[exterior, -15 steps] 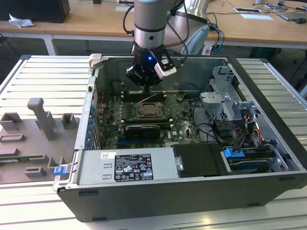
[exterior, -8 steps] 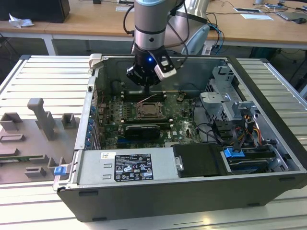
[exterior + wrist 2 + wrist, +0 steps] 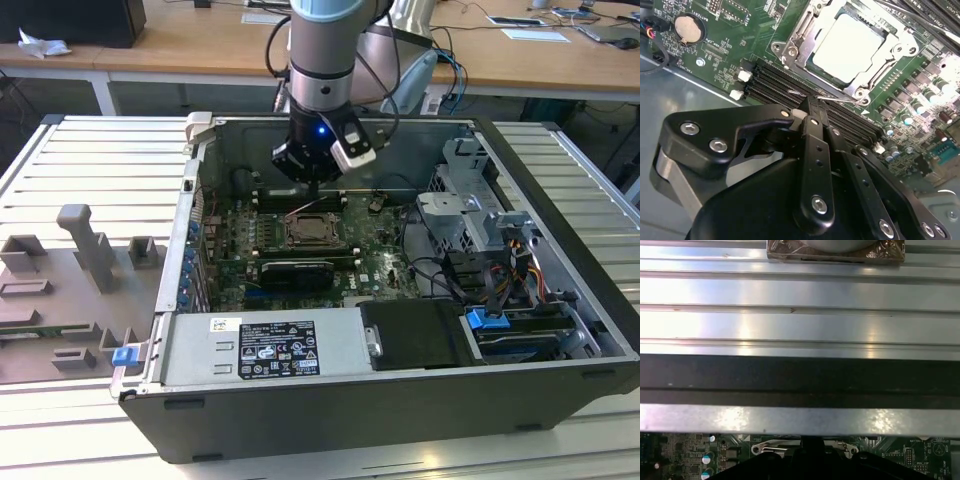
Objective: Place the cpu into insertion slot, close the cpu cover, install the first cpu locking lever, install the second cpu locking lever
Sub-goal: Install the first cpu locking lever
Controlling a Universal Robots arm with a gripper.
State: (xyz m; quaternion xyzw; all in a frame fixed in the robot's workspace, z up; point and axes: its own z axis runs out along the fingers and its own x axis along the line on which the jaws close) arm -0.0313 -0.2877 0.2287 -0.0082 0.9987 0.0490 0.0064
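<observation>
Closed fingers of the gripper are pressed on a thin wire lever — just beside the cpu cover — nothing else held.

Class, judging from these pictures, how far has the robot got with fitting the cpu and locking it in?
Done: the cpu lies in the slot with the cover down over it. In hand: in the second wrist view the gripper sits at a thin wire lever by the socket edge. Left: that lever looks not yet latched; the other lever's state cannot be told.

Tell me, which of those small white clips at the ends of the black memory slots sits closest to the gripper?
The white clip right beside the gripper, unlike the pair farther off.
</observation>
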